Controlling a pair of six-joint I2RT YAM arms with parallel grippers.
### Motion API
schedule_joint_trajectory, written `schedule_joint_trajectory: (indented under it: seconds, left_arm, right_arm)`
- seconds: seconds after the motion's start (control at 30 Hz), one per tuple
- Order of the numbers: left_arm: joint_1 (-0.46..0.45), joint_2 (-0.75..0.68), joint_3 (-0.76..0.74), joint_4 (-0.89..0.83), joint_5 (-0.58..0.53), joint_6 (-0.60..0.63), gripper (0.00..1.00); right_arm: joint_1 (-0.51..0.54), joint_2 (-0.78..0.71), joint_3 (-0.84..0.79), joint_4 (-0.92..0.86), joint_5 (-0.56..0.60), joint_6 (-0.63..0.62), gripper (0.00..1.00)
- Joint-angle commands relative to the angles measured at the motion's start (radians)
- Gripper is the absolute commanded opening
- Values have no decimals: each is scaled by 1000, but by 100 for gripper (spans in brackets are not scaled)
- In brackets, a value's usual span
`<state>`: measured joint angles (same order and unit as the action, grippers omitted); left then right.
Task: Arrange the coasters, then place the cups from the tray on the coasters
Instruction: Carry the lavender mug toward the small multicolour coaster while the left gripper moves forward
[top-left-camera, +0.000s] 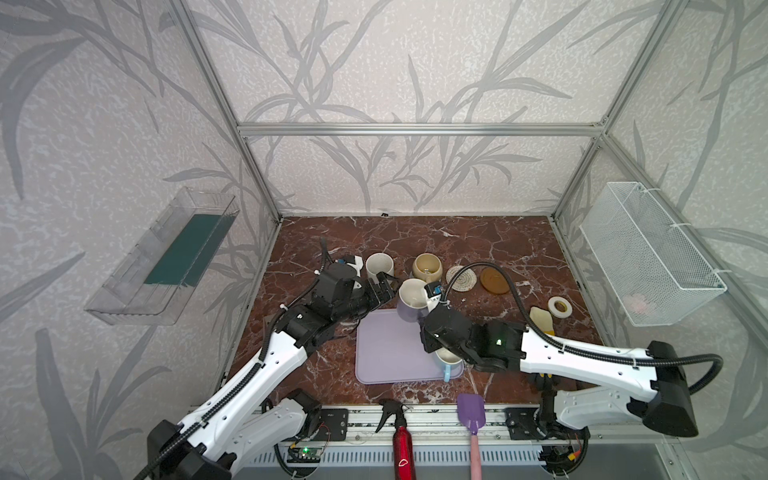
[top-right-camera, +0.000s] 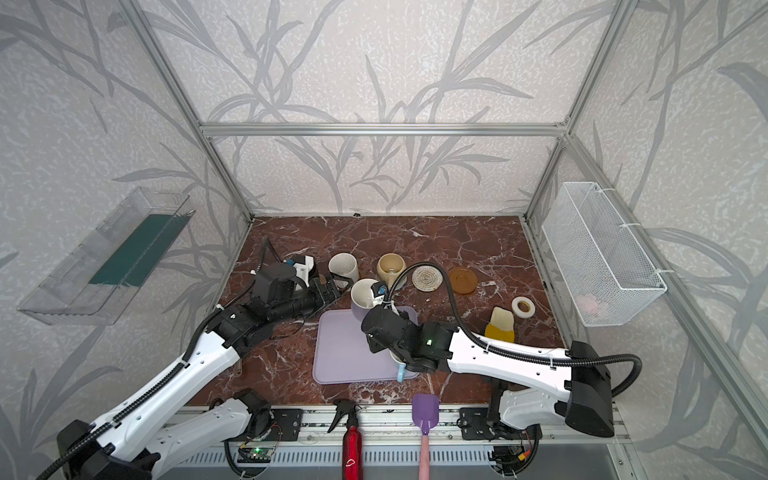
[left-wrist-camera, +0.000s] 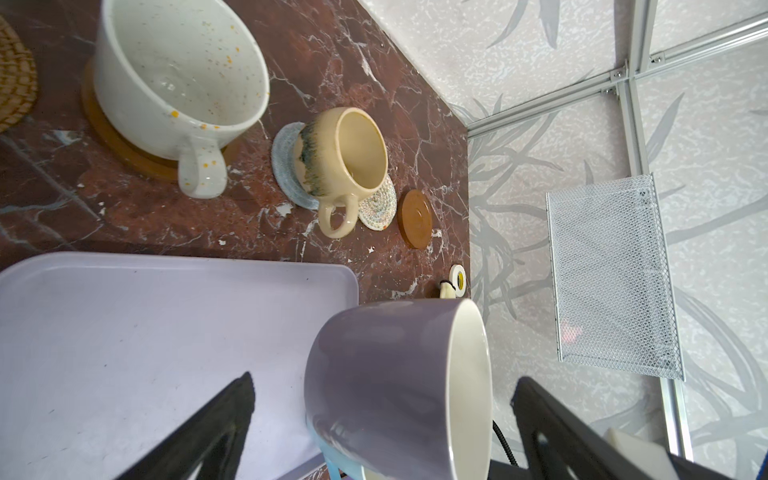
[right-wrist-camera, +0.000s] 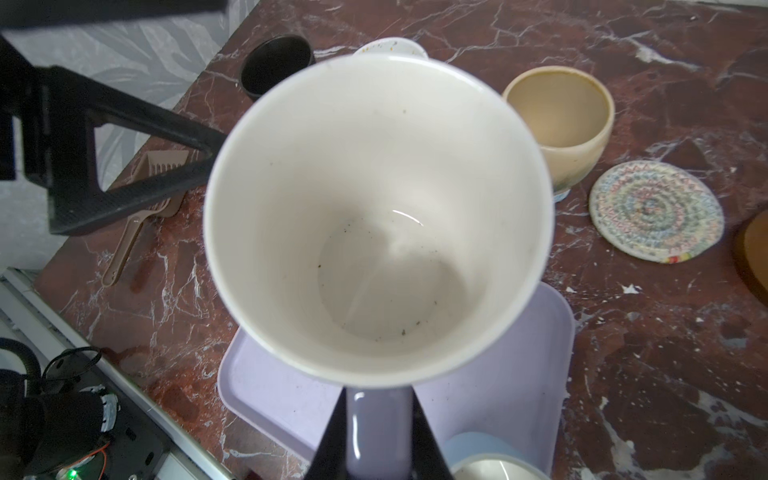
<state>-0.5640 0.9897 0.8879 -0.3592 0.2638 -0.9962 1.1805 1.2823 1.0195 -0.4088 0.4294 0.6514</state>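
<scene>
My right gripper (right-wrist-camera: 380, 415) is shut on the handle of the lavender cup (top-left-camera: 411, 299) (right-wrist-camera: 374, 220), held above the tray (top-left-camera: 386, 349) (left-wrist-camera: 124, 332). My left gripper (top-left-camera: 384, 289) (left-wrist-camera: 384, 378) stands open close against that cup's left side. The light blue cup (top-left-camera: 449, 361) stands on the tray's near right corner. The speckled white cup (left-wrist-camera: 178, 75) rests on an amber coaster (left-wrist-camera: 124, 149), the cream-yellow cup (left-wrist-camera: 345, 158) on the grey-blue coaster (left-wrist-camera: 286, 166). The spiral coaster (top-left-camera: 461, 279) and a second amber coaster (top-left-camera: 495, 280) lie bare. The black cup (right-wrist-camera: 276, 64) stands far left.
A golden rattan coaster (left-wrist-camera: 12, 75) shows at one edge of the left wrist view. A white tape roll (top-left-camera: 559, 307) and yellow scraper (top-left-camera: 542, 322) lie right. A beige scoop (right-wrist-camera: 141, 208) lies left. A spray bottle (top-left-camera: 401, 440) and purple spatula (top-left-camera: 471, 411) sit at the front.
</scene>
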Motion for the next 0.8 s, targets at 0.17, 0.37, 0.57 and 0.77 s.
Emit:
schedule_joint_trajectory:
  seconds: [0.17,0.37,0.57,0.77]
  left_arm:
    - [-60,105,158,40,-79,63,99]
    - [-84,189,235,53,-84,73,99]
    - [-104,293,340,7,-109,124,99]
    - [-116,399,414,29,-100,135,99]
  right_arm:
    - [-151,-138,-42,24,-10,-67,0]
    - [-315,-170,-68,24,-92,-93,0]
    - [-439,-160,-69,30,-155,-123,0]
    - [-522,-126,-75,58,-192,-155,0]
